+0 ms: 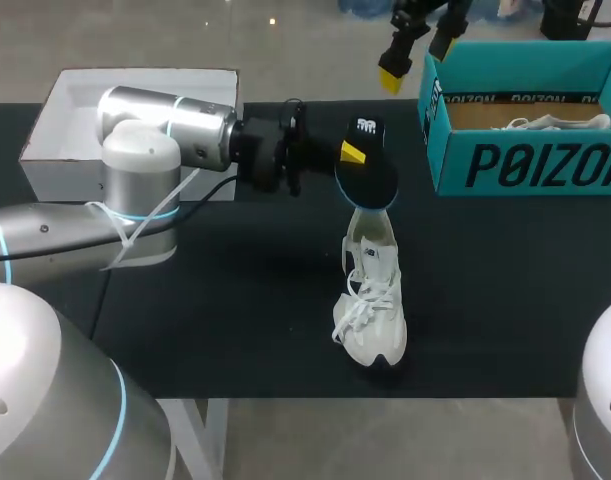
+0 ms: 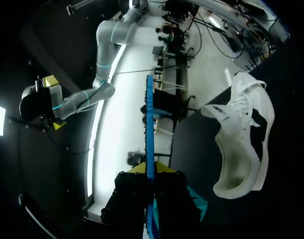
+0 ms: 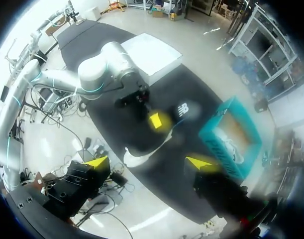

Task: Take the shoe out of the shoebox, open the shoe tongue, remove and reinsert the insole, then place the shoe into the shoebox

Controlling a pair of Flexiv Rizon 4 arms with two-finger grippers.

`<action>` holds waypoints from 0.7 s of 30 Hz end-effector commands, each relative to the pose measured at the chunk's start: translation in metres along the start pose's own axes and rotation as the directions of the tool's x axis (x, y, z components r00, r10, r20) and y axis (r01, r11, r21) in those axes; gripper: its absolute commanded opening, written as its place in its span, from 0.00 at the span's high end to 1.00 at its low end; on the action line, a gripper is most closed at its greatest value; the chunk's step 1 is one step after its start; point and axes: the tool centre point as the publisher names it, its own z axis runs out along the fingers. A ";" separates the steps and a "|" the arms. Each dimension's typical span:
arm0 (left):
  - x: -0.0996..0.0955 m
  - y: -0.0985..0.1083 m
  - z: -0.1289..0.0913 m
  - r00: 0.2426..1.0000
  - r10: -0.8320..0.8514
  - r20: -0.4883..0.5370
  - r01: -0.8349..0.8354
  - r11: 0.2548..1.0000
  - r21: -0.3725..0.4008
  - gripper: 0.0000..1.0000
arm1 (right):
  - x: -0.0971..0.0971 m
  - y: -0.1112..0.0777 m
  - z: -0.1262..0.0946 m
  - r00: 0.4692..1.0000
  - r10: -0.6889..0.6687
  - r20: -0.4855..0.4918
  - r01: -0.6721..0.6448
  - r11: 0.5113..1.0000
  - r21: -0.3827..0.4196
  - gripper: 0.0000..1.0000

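A white sneaker (image 1: 373,300) lies on the black table (image 1: 235,310), its laces loose and its heel toward the far side. Just above its heel hangs a dark insole (image 1: 367,170), with my left gripper (image 1: 347,153) shut on it. In the left wrist view the insole (image 2: 150,119) shows edge-on as a thin blue line between the fingers, and the sneaker (image 2: 241,144) lies off to one side. My right gripper (image 1: 417,55) hovers high above the teal shoebox's (image 1: 525,165) near-left corner, open and empty (image 3: 149,163). From there the insole (image 3: 179,112) and the sneaker (image 3: 142,158) are far below it.
The teal shoebox stands at the back right with a second white shoe (image 1: 560,123) inside. A white box (image 1: 85,150) sits at the back left behind my left arm (image 1: 165,125). The table's front edge runs just beyond the sneaker's toe.
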 end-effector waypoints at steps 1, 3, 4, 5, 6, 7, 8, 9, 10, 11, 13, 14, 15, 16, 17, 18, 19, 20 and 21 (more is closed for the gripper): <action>0.000 -0.002 0.001 1.000 0.002 -0.001 -0.002 1.000 -0.005 1.00 | 0.000 0.003 -0.001 1.000 0.001 0.002 -0.001 1.000 0.007 0.00; 0.000 -0.002 0.001 1.000 0.002 -0.001 -0.002 1.000 -0.005 1.00 | 0.000 0.003 -0.001 1.000 0.001 0.002 -0.001 1.000 0.007 0.00; 0.000 -0.002 0.001 1.000 0.002 -0.001 -0.002 1.000 -0.005 1.00 | 0.000 0.003 -0.001 1.000 0.001 0.002 -0.001 1.000 0.007 0.00; 0.000 -0.002 0.001 1.000 0.002 -0.001 -0.002 1.000 -0.005 1.00 | 0.000 0.003 -0.001 1.000 0.001 0.002 -0.001 1.000 0.007 0.00; 0.000 -0.002 0.001 1.000 0.002 -0.001 -0.002 1.000 -0.005 1.00 | 0.000 0.003 -0.001 1.000 0.001 0.002 -0.001 1.000 0.007 0.00; 0.000 -0.002 0.001 1.000 0.002 -0.001 -0.002 1.000 -0.005 1.00 | 0.000 0.003 -0.001 1.000 0.001 0.002 -0.001 1.000 0.007 0.00; 0.000 -0.002 0.001 1.000 0.002 -0.001 -0.002 1.000 -0.005 1.00 | 0.000 0.003 -0.001 1.000 0.001 0.002 -0.001 1.000 0.007 0.00; 0.000 -0.002 0.001 1.000 0.002 -0.001 -0.002 1.000 -0.005 1.00 | 0.000 0.003 -0.001 1.000 0.001 0.002 -0.001 1.000 0.007 0.00; 0.000 -0.002 0.001 1.000 0.002 -0.001 -0.002 1.000 -0.005 1.00 | 0.000 0.003 -0.001 1.000 0.001 0.002 -0.001 1.000 0.007 0.00; 0.000 -0.002 0.001 1.000 0.002 -0.001 -0.002 1.000 -0.005 1.00 | 0.000 0.003 -0.001 1.000 0.001 0.002 -0.001 1.000 0.007 0.00; -0.001 0.011 -0.005 0.966 -0.256 0.027 0.256 0.967 0.016 1.00 | 0.000 0.003 -0.001 1.000 0.001 0.002 -0.001 1.000 0.007 0.00; -0.001 0.015 -0.007 0.948 -0.313 0.054 0.309 0.948 0.071 1.00 | 0.000 0.003 -0.001 1.000 0.001 0.002 -0.001 1.000 0.007 0.00; -0.002 0.017 -0.009 0.904 -0.422 0.069 0.416 0.905 0.086 1.00 | 0.000 0.003 -0.001 1.000 0.001 0.002 -0.001 1.000 0.007 0.00; -0.002 0.019 -0.010 0.865 -0.498 0.070 0.490 0.866 0.103 1.00 | 0.000 0.003 -0.001 1.000 0.001 0.002 -0.001 1.000 0.007 0.00; -0.002 0.021 -0.010 0.835 -0.544 0.081 0.529 0.835 0.151 1.00 | 0.000 0.003 -0.001 1.000 0.001 0.002 -0.001 1.000 0.007 0.00; -0.005 0.023 -0.010 0.728 -0.680 0.086 0.661 0.730 0.175 1.00 | 0.000 0.003 -0.001 1.000 0.001 0.002 -0.001 1.000 0.007 0.00; -0.005 0.023 -0.010 0.701 -0.709 0.077 0.690 0.702 0.177 1.00 | 0.000 0.003 -0.001 1.000 0.001 0.002 -0.001 1.000 0.007 0.00; -0.006 0.024 -0.009 0.696 -0.710 0.106 0.683 0.701 0.206 1.00 | 0.000 0.003 -0.001 1.000 0.001 0.002 -0.001 1.000 0.007 0.00; -0.009 0.025 -0.007 0.611 -0.784 0.109 0.744 0.616 0.258 1.00 | 0.000 0.003 -0.001 1.000 0.001 0.002 -0.001 1.000 0.007 0.00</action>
